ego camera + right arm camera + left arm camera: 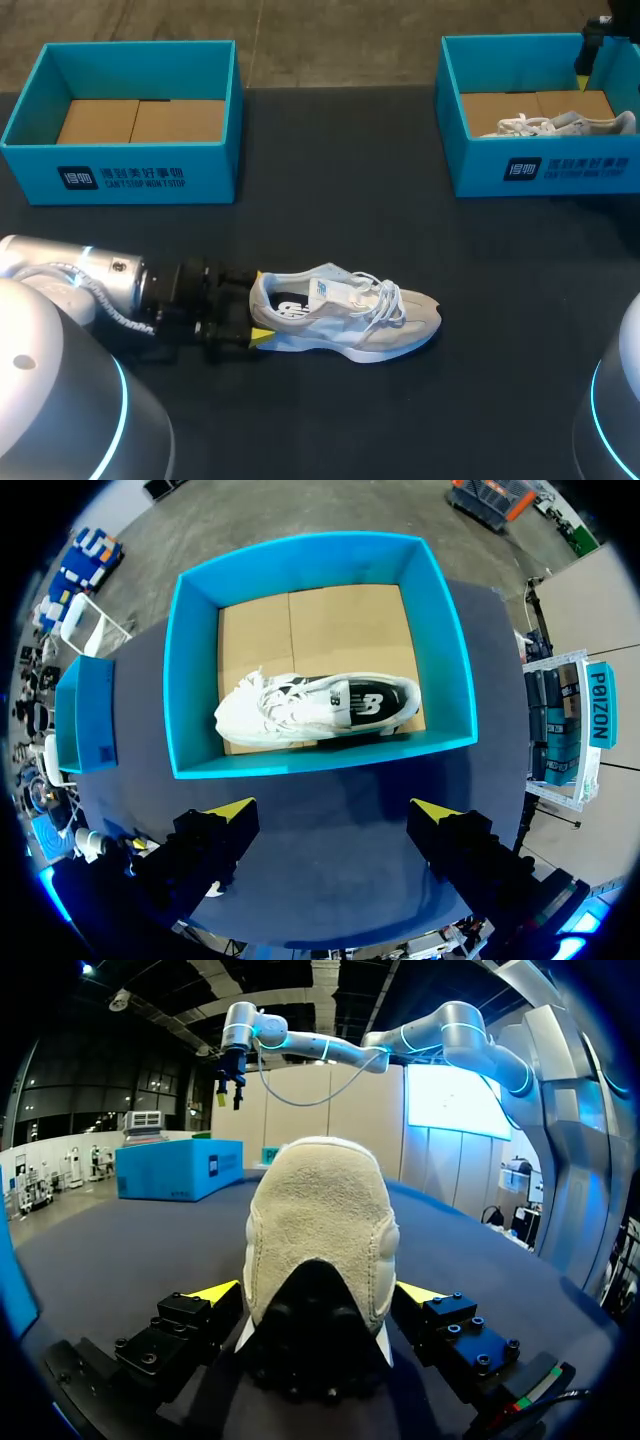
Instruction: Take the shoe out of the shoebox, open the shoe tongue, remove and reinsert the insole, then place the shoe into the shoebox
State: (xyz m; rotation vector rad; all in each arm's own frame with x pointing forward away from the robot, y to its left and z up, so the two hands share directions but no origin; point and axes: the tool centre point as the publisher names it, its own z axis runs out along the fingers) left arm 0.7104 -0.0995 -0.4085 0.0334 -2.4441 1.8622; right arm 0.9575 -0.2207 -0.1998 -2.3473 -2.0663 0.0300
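1. head view: one pale shoe [345, 318] is laid sole-down on the dark table [330, 420], with its toe towards the right arm's side and its laces looped over the tongue. it is well apart from both boxes. the left gripper [245, 308] is set at its heel end. the left shoebox [130, 170] is shown holding only its cardboard floor. a second shoe [560, 124] is lodged in the right shoebox [545, 170].
2. left wrist view: the padded heel [320, 1210] is set between the spread yellow tips, so the shoe is judged not yet clamped. the item is judged light, with a soft yielding upper and a stiffer sole. the heel end is thought the firmest hold, and the tongue is best pinched at its top edge.
3. right wrist view: the right gripper [330, 815] is held above the right shoebox, with its fingers spread and nothing between them.
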